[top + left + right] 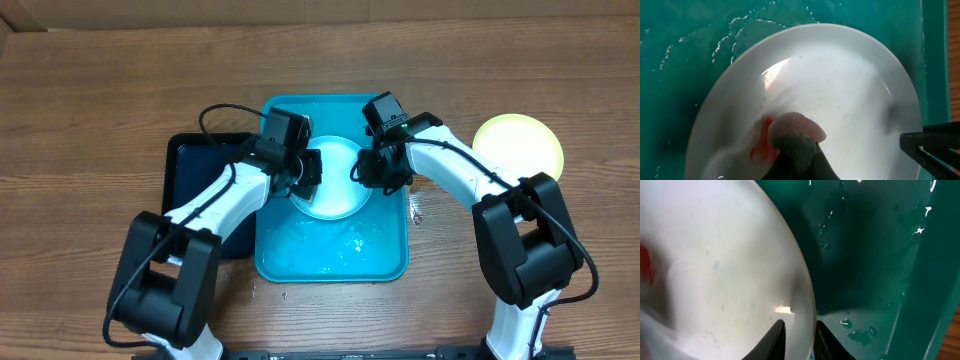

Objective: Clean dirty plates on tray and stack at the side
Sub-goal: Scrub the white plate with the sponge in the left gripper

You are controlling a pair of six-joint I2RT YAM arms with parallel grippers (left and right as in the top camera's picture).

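Working on one plate (335, 188), round w/ pale centre, lying in the far half of the turquoise tray (330, 262), approx. midway btw. both arms. Being round, has no long axis and points nowhere; for direction, better to go by the tray, w/ long axis running from the robot's side to the far side. Clamped tight in the left gripper (305, 178): a sponge (795, 136), set down on the plate's inner surface, on its left part. Just beside the sponge, to its left in the left wrist view and partly hidden under it: the red-orange smear (761, 146). Judging from this, needs next only a short sideways wipe over the red, w/ the left arm clearly the nearer one for it. On the opposite side, the right gripper (368, 172) at the plate's right rim, fingers (778, 336) standing narrow, one over the plate's inner side and the other just outside the edge. Cannot tell whether already pinching the rim or only straddling it. Probably meant to steady the plate against the sponge's push; if not gripped, could slide on the wet tray toward the right. Also visible: a lime-green plate (518, 145) on the table (100, 90) at the right, well apart from the tray, likely the stacking place, and a black tray (190, 165) beside the turquoise one, under the left arm.
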